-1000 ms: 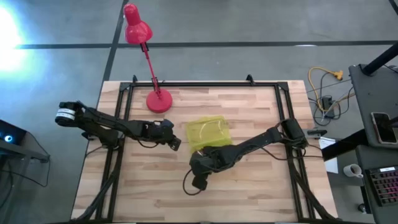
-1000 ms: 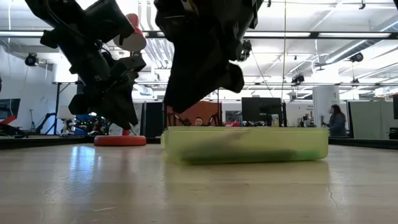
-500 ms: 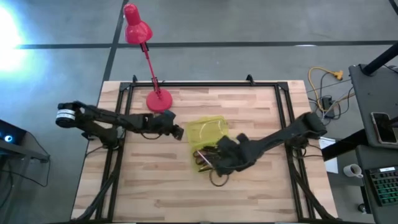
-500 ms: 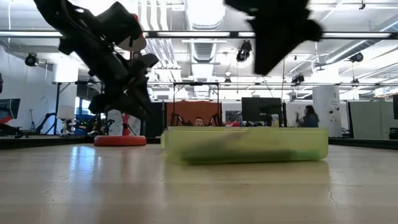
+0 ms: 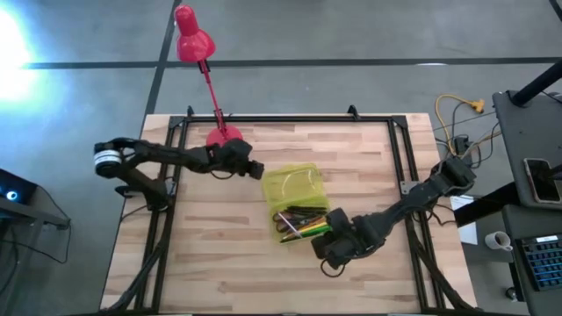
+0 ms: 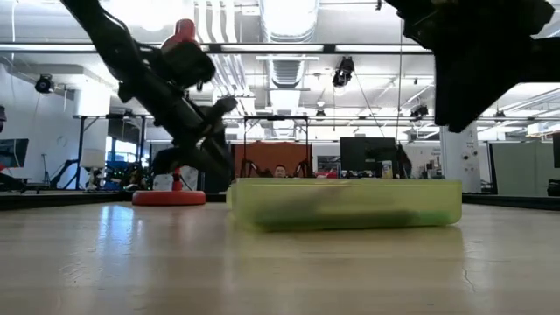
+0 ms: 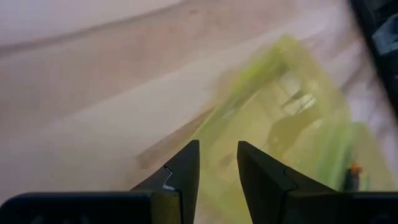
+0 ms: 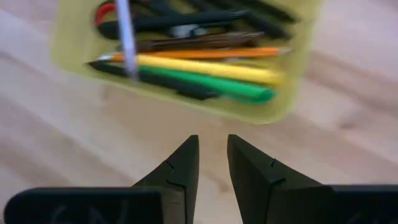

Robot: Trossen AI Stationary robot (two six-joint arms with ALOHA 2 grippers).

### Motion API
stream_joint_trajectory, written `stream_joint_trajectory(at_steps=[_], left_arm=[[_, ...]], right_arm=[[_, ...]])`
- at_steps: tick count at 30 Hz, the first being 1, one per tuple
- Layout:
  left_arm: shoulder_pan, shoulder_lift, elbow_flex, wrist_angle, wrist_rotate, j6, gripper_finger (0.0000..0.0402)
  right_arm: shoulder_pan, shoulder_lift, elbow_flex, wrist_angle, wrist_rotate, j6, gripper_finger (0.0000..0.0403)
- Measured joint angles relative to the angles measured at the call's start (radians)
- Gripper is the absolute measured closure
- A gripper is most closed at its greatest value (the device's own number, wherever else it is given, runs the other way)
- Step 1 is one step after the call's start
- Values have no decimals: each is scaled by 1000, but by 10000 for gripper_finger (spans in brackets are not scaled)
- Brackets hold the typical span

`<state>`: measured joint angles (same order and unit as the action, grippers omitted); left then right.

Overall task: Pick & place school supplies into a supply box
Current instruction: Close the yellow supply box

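The translucent yellow-green supply box rests flat on the wooden table. Pens, pencils and markers lie side by side in its near half, with a red scissors handle among them. My left gripper hovers beside the box's far-left corner, narrowly open and empty. My right gripper hangs above bare table just off the box's near-right corner, also narrowly open and empty.
A red desk lamp stands with its base near the far edge, just behind my left gripper. A black frame runs around the table. Bare wood spreads across the near part of the table.
My right gripper has swung from over the box's near-left corner to the table off its near-right corner, uncovering the supplies in the box. My left gripper has drifted toward the far edge, closer to the lamp base. The box has stayed in place.
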<state>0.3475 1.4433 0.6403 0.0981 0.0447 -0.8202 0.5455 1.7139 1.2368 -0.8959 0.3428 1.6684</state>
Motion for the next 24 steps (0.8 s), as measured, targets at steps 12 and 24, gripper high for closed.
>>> stream_joint_trajectory(at_steps=[12,24], left_arm=[[46,280,168,-32,4,42,309],[34,412,426,-253,87,176,309]], right_arm=[[-7,3,-17,96,50,-3,328],[-9,7,-71,106,26,8,333]])
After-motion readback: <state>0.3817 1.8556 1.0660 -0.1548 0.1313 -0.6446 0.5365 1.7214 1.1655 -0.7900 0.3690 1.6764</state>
